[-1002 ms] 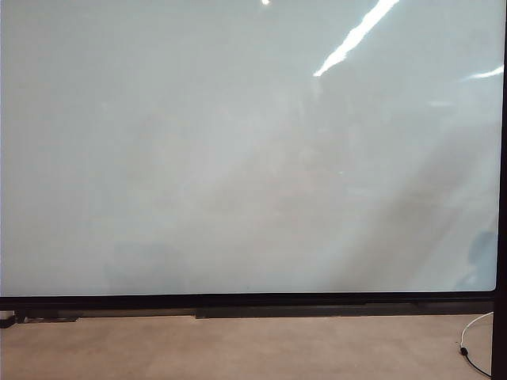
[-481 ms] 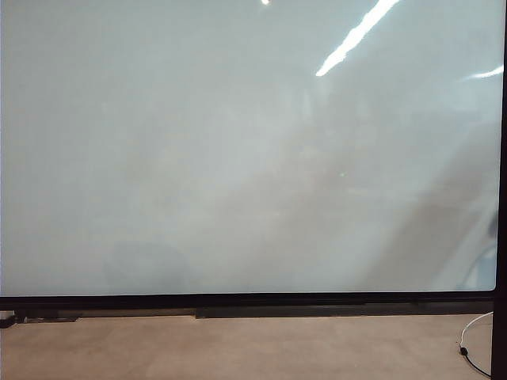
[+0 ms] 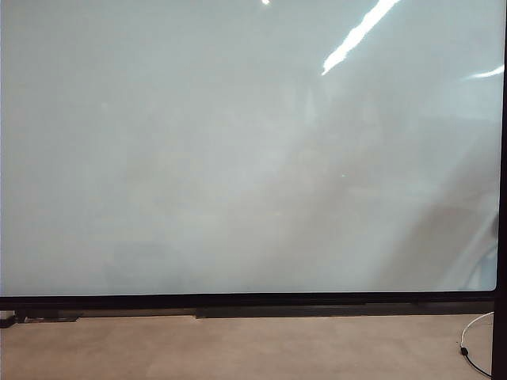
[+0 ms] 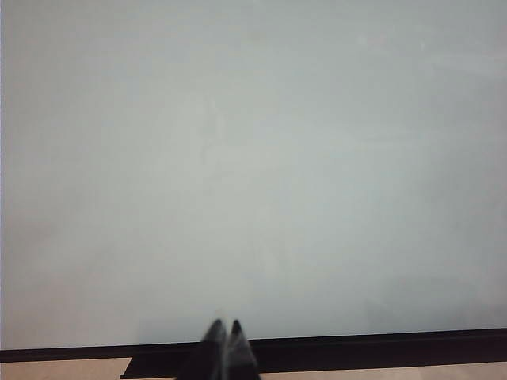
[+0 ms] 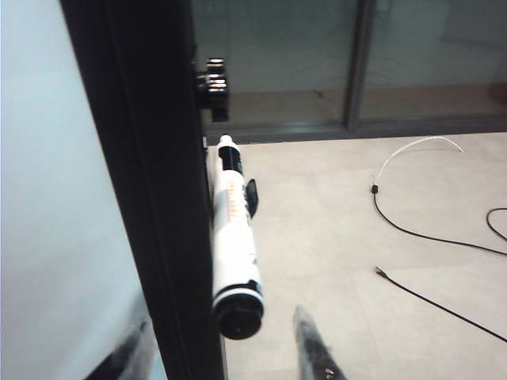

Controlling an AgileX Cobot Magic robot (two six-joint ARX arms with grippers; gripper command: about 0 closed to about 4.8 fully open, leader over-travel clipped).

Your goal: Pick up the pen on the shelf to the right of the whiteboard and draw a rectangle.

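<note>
While the glossy white whiteboard (image 3: 238,150) is unmarked, the spread right end effector (image 5: 226,352) flanks the unheld slim white pen (image 5: 232,237); left end effector (image 4: 224,336) pressed together.

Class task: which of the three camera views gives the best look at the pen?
The right wrist view: the pen lies along the whiteboard frame, ahead of the open right gripper. The exterior and left wrist views show no pen.
</note>
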